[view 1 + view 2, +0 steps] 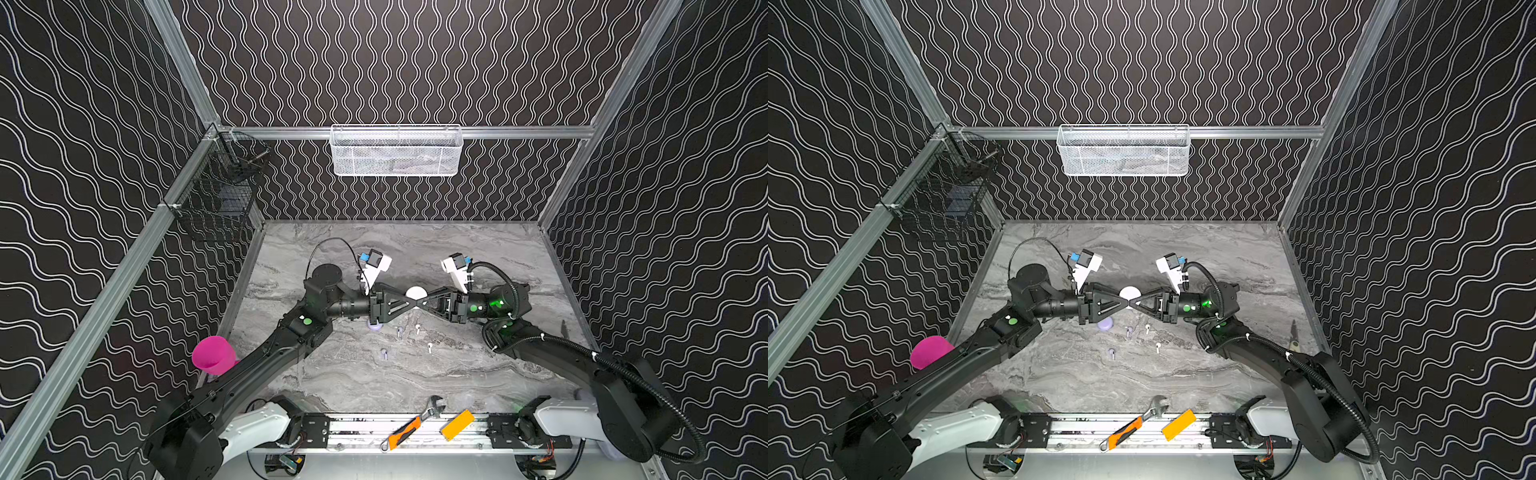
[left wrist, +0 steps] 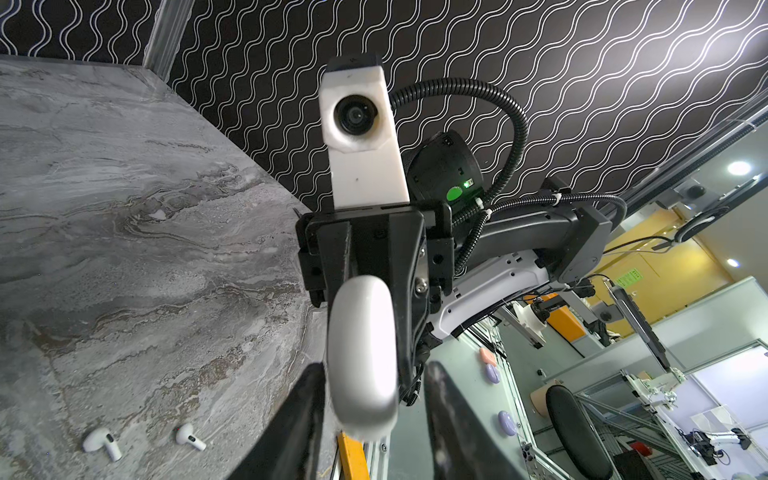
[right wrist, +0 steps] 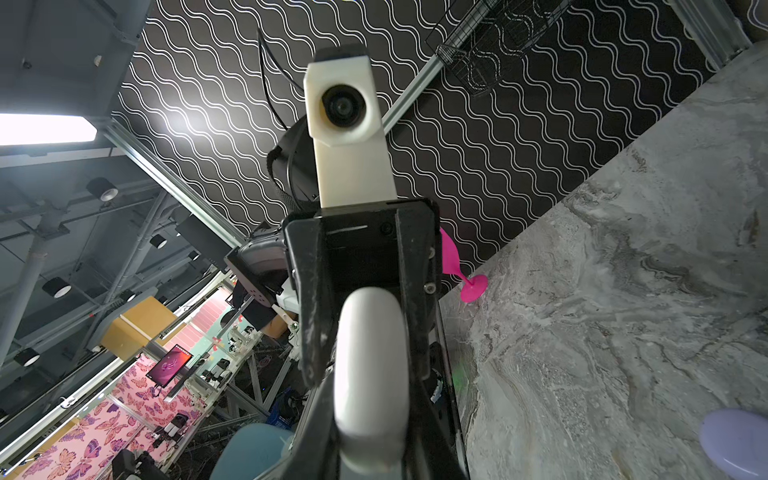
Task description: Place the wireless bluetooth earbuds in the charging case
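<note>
A closed white charging case (image 1: 416, 293) (image 1: 1128, 292) hangs above the middle of the marble table. My right gripper (image 1: 423, 304) (image 3: 374, 395) is shut on it, the case (image 3: 370, 374) filling its jaws. My left gripper (image 1: 410, 304) (image 2: 372, 374) faces it tip to tip and straddles the case (image 2: 361, 357); one finger lies against it and the other stands apart, so it is open. Two lavender earbuds (image 1: 400, 331) (image 1: 384, 354) and two white earbuds (image 1: 417, 329) (image 1: 430, 347) lie on the table nearer the front. The left wrist view shows the white pair (image 2: 102, 442) (image 2: 189, 436).
A closed lavender case (image 1: 376, 326) (image 3: 735, 440) rests under the left gripper's base. A pink cup (image 1: 212, 353) stands at the left edge. A wrench (image 1: 432, 405) and an orange block (image 1: 457, 424) lie on the front rail. Baskets (image 1: 397, 149) (image 1: 216, 187) hang on the walls.
</note>
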`<control>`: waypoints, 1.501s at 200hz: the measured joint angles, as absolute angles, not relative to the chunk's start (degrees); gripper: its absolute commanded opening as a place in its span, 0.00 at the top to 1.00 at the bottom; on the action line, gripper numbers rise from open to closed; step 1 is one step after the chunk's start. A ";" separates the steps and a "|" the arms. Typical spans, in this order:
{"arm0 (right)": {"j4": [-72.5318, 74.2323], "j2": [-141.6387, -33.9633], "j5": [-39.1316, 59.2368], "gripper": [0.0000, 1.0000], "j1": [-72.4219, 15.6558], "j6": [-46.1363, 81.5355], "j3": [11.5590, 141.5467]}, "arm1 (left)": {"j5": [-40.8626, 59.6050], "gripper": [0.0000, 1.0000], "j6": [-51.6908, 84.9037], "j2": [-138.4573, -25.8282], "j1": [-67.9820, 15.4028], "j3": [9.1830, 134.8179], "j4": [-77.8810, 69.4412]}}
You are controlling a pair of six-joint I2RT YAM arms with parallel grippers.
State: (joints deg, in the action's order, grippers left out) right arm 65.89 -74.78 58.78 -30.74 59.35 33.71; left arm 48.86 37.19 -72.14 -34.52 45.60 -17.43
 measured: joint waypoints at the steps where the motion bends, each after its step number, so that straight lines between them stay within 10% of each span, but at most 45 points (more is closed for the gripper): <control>1: 65.91 -74.78 58.78 0.91 -30.74 59.35 33.71 | 48.86 0.60 37.17 -72.12 -34.52 45.60 -17.41; 300: 71.53 -76.86 59.18 0.91 -30.70 62.30 34.20 | 49.30 0.79 37.32 -72.66 -34.50 46.06 -18.17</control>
